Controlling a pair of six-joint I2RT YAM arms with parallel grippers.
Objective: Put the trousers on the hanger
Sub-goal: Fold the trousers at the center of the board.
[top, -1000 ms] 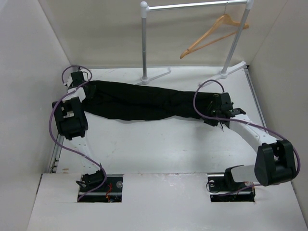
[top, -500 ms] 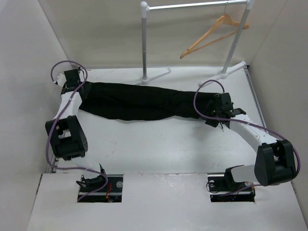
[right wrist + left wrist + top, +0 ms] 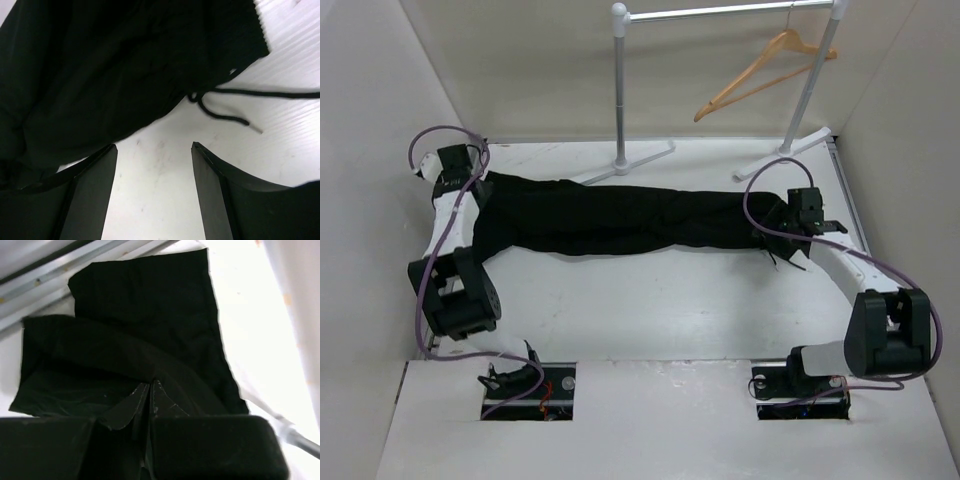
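- Table (image 3: 650, 300): white; it carried the silver rack (image 3: 619, 90) at its far edge.
- Trousers (image 3: 620, 215): lay flat on the table just in front of the rack's feet, stretched lengthwise past both of the rack's posts. None of it was on the hanger yet.
- Handling judgement: soft, light and limp, so it would sag and slide between any two hold points. The waistband end and the hem end looked like the firmest places to pinch.
- Hanger (image 3: 760, 72): tan wood, hung tilted from the rack's rail near the right post, well apart from the trousers.
- Left gripper (image 3: 460, 175): sat left of the rack's left post. In the wrist view the left gripper (image 3: 150, 387) had its jaws closed on a raised fold of the trousers (image 3: 140, 340); the overhead view hid that pinch.
- Right gripper (image 3: 792, 222): sat in front of the rack's right post. In the wrist view the right gripper (image 3: 154, 146) had its jaws wide and holding nothing, bare table between them and the trousers (image 3: 100, 65) just beyond the tips.
- Drawstring (image 3: 220, 114): trailed loose from the waistband and read most clearly in the right wrist view.
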